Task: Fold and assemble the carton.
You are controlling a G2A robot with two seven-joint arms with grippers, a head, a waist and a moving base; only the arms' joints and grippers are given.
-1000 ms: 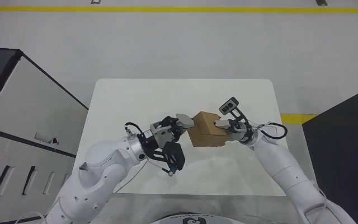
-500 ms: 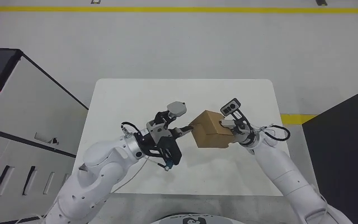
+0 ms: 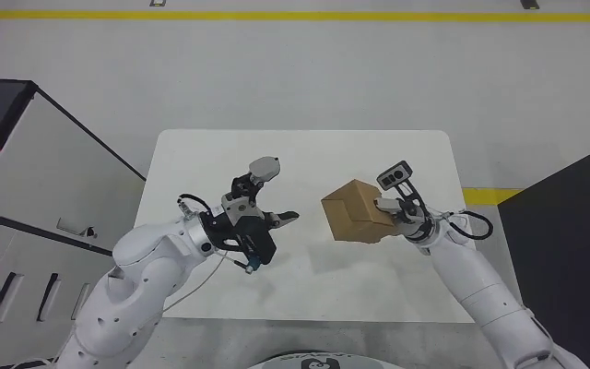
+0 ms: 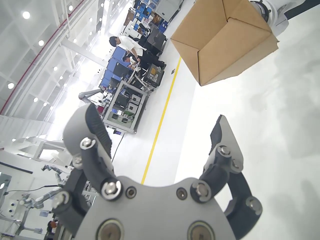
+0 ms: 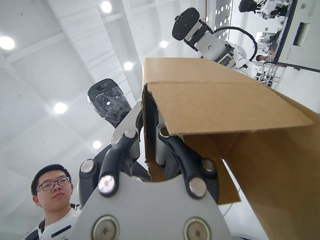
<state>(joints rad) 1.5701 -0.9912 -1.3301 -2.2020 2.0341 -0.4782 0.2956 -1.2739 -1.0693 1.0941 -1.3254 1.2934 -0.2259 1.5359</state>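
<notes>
**Right gripper has the carton, left one free**

Your right gripper [image 5: 148,126] is clamped on the edge of one wall of the carton [image 3: 355,210], one finger inside and one outside. It holds the carton tilted over the right half of the table [image 3: 230,157]; whether a corner touches the top, you can't tell. The left gripper [image 4: 157,123] hangs well apart from the carton, jaws spread wide, nothing in them.

The end facing the left gripper looks folded shut. At the right gripper's end a flap stands loose over an open mouth, and that looks like the job now.

Hold the right pinch steady, no twisting. Bring the left in square to the flap and press along the crease, not mid-panel, or the thin wall may buckle or slip out of the pinch.
</notes>
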